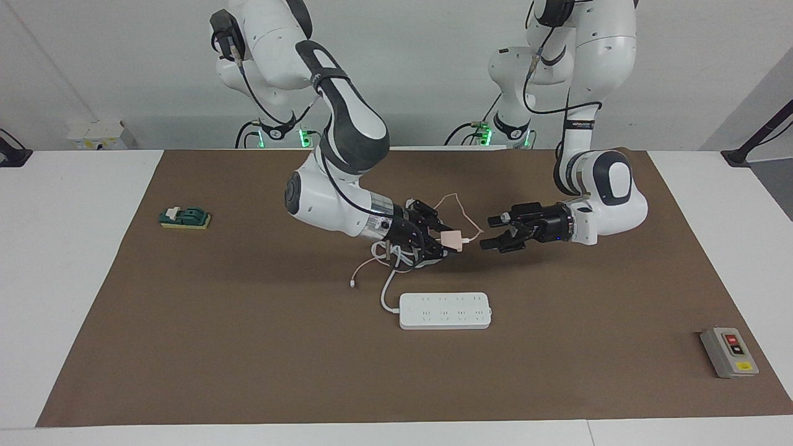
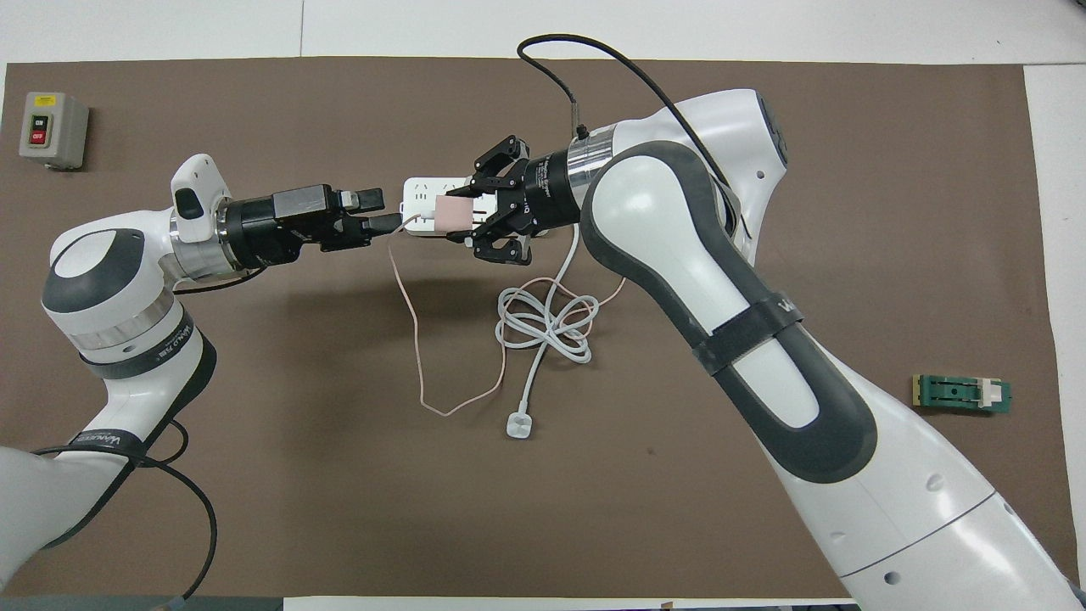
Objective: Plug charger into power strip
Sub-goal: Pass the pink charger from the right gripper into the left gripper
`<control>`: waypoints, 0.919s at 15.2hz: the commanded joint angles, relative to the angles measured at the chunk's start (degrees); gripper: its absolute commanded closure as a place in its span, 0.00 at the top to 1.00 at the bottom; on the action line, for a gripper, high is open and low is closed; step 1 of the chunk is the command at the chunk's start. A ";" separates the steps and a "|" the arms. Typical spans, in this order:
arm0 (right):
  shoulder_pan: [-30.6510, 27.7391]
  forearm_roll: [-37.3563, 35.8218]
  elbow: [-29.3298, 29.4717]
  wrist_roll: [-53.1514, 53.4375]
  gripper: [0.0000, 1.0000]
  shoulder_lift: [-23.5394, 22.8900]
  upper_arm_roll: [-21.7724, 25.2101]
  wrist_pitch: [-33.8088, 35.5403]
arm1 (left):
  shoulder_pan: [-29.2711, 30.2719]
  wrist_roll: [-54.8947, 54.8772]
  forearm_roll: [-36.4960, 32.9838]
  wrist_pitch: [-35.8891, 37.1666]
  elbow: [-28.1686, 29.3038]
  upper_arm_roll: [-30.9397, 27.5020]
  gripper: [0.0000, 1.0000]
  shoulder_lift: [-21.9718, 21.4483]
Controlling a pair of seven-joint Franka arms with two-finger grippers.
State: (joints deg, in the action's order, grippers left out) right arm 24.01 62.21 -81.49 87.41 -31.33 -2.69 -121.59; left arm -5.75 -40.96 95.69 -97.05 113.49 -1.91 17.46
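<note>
A: Where's your charger (image 1: 452, 238) rn?

B: Up in the air, clamped in the right gripper (image 1: 447, 240). You've got that arm reaching in from its end w/ the pink cube held over the mat (image 1: 186, 347), left of the white cord tangle (image 2: 545, 322). Pink cable (image 2: 411, 314) hangs off it and loops down onto the mat.

A: And your left gripper (image 1: 490, 233)?

B: Fingers spread wide, nothing in them. It's raised and pointed straight at the charger, tips just beside it where the cable comes out. Can't tell if it touches the cable.

A: Power strip (image 1: 445, 310)?

B: Lying flat on the mat, sockets up, farther from the robots than both grippers. Its thick cord runs back toward the robots into that tangle, w/ the small white plug (image 2: 518, 426) on the mat nearer the robots.

A: Anything else you see?

B: Grey switch box (image 1: 729, 352) at the left arm's end, green block (image 1: 184, 217) at the right arm's end. Both well apart from the grippers.
</note>
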 commanded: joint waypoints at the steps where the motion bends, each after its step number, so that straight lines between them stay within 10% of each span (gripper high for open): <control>1: 1.65 1.34 1.42 1.71 0.00 -0.92 0.14 -2.33 | -0.84 -0.97 0.55 -1.04 -0.46 -0.46 0.93 0.29; 14: 3.32 -0.95 1.42 -2.06 0.00 -1.10 0.14 -2.69 | -2.16 -2.02 -0.85 -2.79 -0.37 -0.64 0.95 -0.50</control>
State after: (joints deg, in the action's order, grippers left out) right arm 27.29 61.76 -81.44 86.96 -31.44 -2.64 -123.82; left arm -7.24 -42.12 95.52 -99.12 113.09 -1.94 17.43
